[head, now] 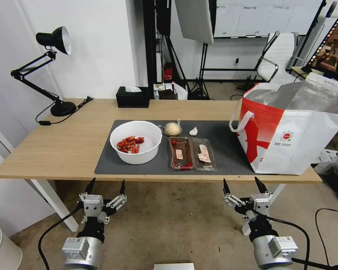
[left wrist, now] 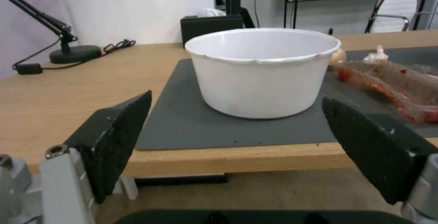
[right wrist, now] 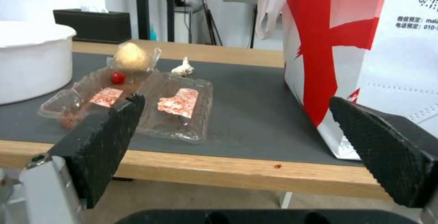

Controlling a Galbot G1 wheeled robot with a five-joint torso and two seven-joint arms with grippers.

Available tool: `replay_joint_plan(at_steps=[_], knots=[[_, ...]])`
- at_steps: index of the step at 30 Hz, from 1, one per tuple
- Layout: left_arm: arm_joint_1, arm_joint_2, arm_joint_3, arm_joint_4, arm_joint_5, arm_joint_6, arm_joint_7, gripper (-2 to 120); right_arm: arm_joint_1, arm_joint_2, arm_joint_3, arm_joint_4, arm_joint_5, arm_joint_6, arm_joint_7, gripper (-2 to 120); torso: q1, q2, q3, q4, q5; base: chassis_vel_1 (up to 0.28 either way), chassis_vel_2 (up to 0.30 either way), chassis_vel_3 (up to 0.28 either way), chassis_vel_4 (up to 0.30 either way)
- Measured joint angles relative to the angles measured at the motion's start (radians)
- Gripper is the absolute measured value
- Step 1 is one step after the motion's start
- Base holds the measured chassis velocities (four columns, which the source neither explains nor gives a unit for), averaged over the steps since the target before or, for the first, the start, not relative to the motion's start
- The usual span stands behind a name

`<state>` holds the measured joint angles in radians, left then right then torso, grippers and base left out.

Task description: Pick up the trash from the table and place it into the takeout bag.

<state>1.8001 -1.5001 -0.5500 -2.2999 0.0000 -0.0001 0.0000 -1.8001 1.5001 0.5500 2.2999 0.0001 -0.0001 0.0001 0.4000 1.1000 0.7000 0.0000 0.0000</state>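
A long light-wood desk [head: 64, 150] with white legs carries a large dark grey mat [head: 221, 150], and all the trash lies on that mat. At the mat's left end sits a white bowl [head: 136, 141] holding red pieces; just right of it, at the near edge, a clear hinged plastic food tray [head: 192, 153] lies opened flat, with red scraps and pale bits in both halves. Beyond the tray, toward the far edge of the mat, rest a tied clear bag with a beige lump [head: 172, 128] and, just right of that, a small crumpled white tissue [head: 193, 131]. The red-and-white takeout bag [head: 289, 138] stands upright at the right end of the desk with its mouth open, silver foil lining and a white loop handle showing, well apart from the tray. Both arms are held just above table height in front of the near edge of the desk, clear of everything on it: the left gripper [head: 105, 186] points forward in front of the bowl, its jaws spread wide and holding nothing, and the right gripper [head: 245, 186] points forward in front of the gap between tray and bag, jaws likewise wide apart and holding nothing. At the far left of the desk stands a black desk lamp [head: 50, 71], and a black tissue box [head: 133, 97] sits at the far edge behind the bowl
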Motion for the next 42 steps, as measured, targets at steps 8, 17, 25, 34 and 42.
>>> replay_joint_plan(at_steps=[8,17,25,34,42], knots=[[0.000,0.000,0.000,0.000,0.000,0.000,0.000,100,0.000,0.000,0.000,0.000,0.000,0.000,0.000,100,0.000,0.000,0.000,0.0000,0.0000,0.000,0.000,0.000,0.000],[0.000,0.000,0.000,0.000,0.000,0.000,0.000,100,0.000,0.000,0.000,0.000,0.000,0.000,0.000,100,0.000,0.000,0.000,0.0000,0.0000,0.000,0.000,0.000,0.000],[-0.005,0.009,-0.008,-0.006,-0.024,0.021,-0.006,100,0.005,-0.020,0.010,0.001,0.024,-0.022,-0.002,100,0.000,0.000,0.000,0.0000,0.0000,0.000,0.000,0.000,0.000],[-0.060,0.092,-0.093,-0.077,-0.231,0.147,-0.069,100,0.075,-0.236,0.135,0.031,0.291,-0.284,-0.038,100,0.000,0.000,0.000,0.0000,0.0002,0.000,0.000,0.000,0.000],[-0.089,0.143,-0.137,-0.113,-0.343,0.059,-0.096,100,0.125,-0.389,0.223,0.052,0.480,-0.469,-0.063,100,0.000,0.000,0.000,0.0001,-0.0002,0.000,0.000,0.000,0.000]])
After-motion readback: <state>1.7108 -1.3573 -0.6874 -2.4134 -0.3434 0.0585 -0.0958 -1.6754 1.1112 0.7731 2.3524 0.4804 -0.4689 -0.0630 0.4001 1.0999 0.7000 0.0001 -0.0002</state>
